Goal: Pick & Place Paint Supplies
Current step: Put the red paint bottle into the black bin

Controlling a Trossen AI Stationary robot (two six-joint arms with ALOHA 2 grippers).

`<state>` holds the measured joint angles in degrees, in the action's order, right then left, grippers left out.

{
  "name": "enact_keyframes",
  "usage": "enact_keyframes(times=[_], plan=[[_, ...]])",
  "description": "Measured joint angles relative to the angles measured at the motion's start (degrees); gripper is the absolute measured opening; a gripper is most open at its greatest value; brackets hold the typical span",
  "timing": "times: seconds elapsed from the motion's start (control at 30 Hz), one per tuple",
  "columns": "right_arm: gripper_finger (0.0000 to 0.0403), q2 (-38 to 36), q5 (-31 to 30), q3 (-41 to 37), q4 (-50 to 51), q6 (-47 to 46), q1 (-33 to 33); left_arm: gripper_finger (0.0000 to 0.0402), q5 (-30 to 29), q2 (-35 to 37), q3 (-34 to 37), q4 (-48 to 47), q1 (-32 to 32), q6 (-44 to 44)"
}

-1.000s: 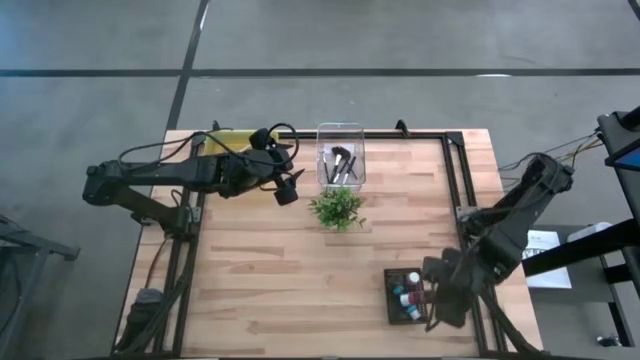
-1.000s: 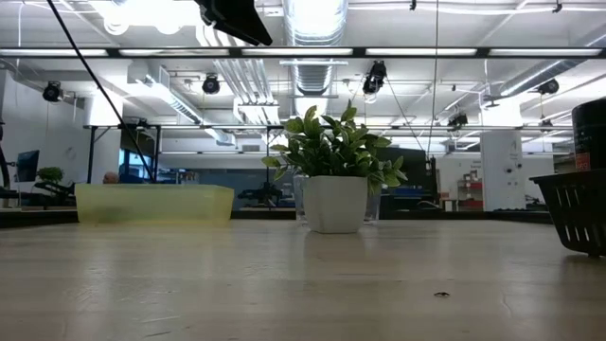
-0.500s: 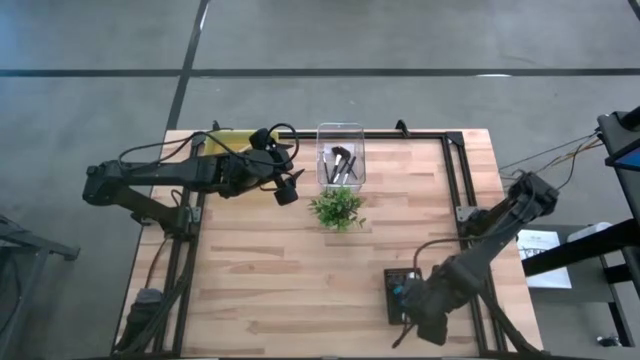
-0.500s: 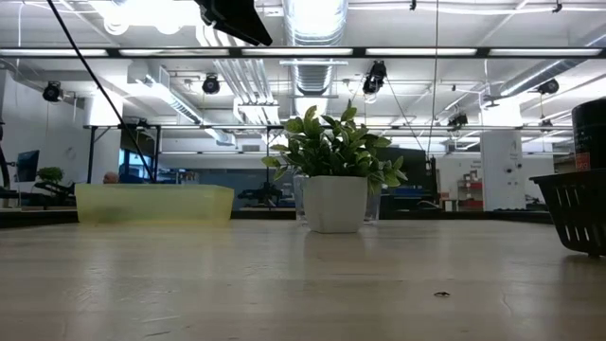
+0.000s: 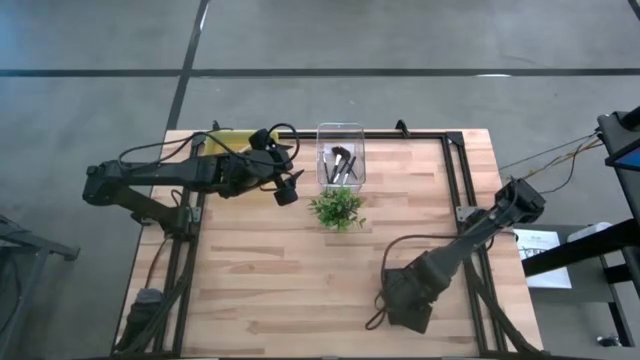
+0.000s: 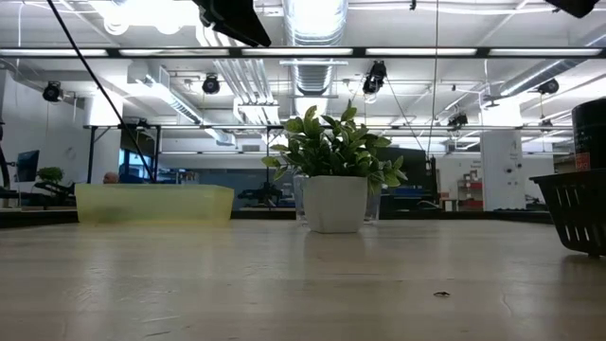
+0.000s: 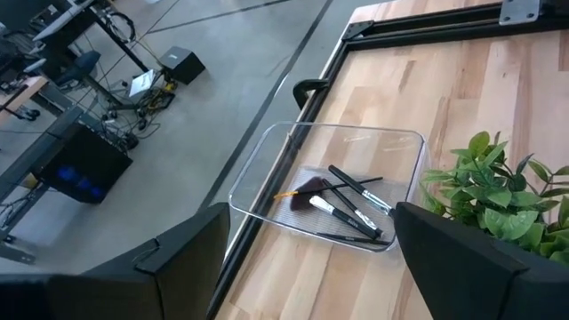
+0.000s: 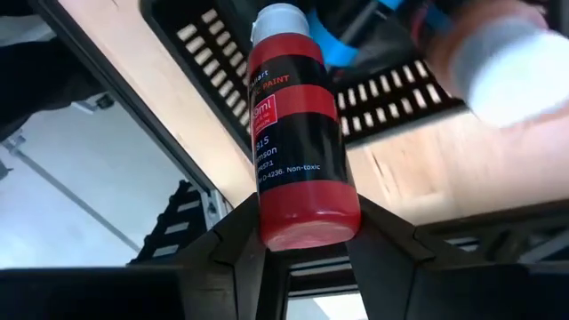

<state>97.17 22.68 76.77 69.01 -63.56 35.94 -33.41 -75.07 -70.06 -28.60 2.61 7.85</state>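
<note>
Only wrist-visible: red paint bottle (image 8: 298, 133) between fingers (image 8: 240, 253)

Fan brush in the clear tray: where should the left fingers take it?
Probably its black handle end, from above, fingers across it: the fan brush lies flat in the tray, dark brushes crowding its other end. Right gripper holds a red bottle.

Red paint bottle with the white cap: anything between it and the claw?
Nothing visible: the right gripper's fingers clamp the red paint bottle's base, a black slotted basket behind it. The left gripper waits near a clear bin.
</note>
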Motion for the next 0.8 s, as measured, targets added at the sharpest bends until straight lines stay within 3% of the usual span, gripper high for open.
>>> enact_keyframes(times=[0.8], plan=[[0.0134,5.4,0.9,0.7,-0.4,9.3,-0.5,0.0325,0.5,0.0,2.9,0.0,0.0,-2.4]])
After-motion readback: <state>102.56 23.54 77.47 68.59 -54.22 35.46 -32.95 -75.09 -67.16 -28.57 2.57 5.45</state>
